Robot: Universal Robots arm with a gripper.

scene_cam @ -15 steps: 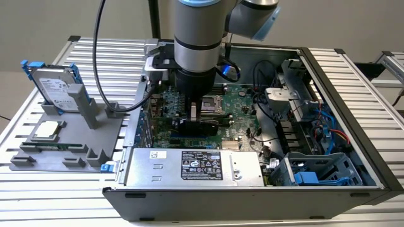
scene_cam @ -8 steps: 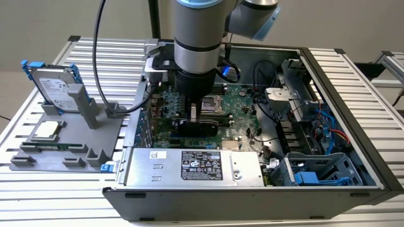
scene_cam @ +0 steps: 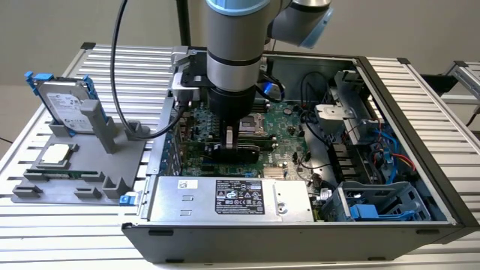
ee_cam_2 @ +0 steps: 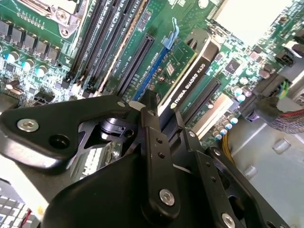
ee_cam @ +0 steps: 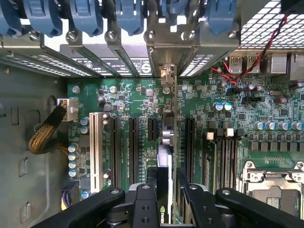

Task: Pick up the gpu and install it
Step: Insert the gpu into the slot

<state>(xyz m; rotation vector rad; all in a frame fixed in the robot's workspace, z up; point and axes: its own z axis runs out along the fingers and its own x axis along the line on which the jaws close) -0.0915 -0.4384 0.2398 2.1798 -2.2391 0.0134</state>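
In the exterior view, a grey fixture plate [scene_cam: 112, 163] lies at the exterior view's left on the slatted table [scene_cam: 45, 225]. A silver hard drive [scene_cam: 66, 107] with blue rails stands upright in its rear holder. A processor chip [scene_cam: 58, 154] lies flat in front of the drive, and a narrow memory stick [scene_cam: 64, 173] sits on edge just ahead of the chip.

To the right of the plate stands the open computer case [scene_cam: 420, 185]. The power supply [scene_cam: 229, 199] fills the near edge of the case. The motherboard [scene_cam: 289, 126] lies behind it. The arm [scene_cam: 234, 45] reaches straight down over the board, and a black cable [scene_cam: 120, 73] hangs beside it.

The gripper [scene_cam: 234, 140] is closed on the gpu [scene_cam: 236, 153], which stands on edge above the board, close to the power supply. In the second wrist view, the gripper [ee_cam_2: 159, 121] pinches the card's upper edge, and the gpu [ee_cam_2: 190, 71] runs parallel to the expansion slots, directly beside a slot with a blue latch [ee_cam_2: 170, 35]. In the first wrist view, the gpu [ee_cam: 166, 142] lines up with one rear bracket opening [ee_cam: 164, 66], between neighbouring slots on either side. Whether the card edge is fully seated cannot be determined.

At the exterior view's right, loose cables [scene_cam: 311, 90], a drive cage [scene_cam: 352, 107] and a blue-grey bay [scene_cam: 383, 205] occupy the case, well apart from the gripper.
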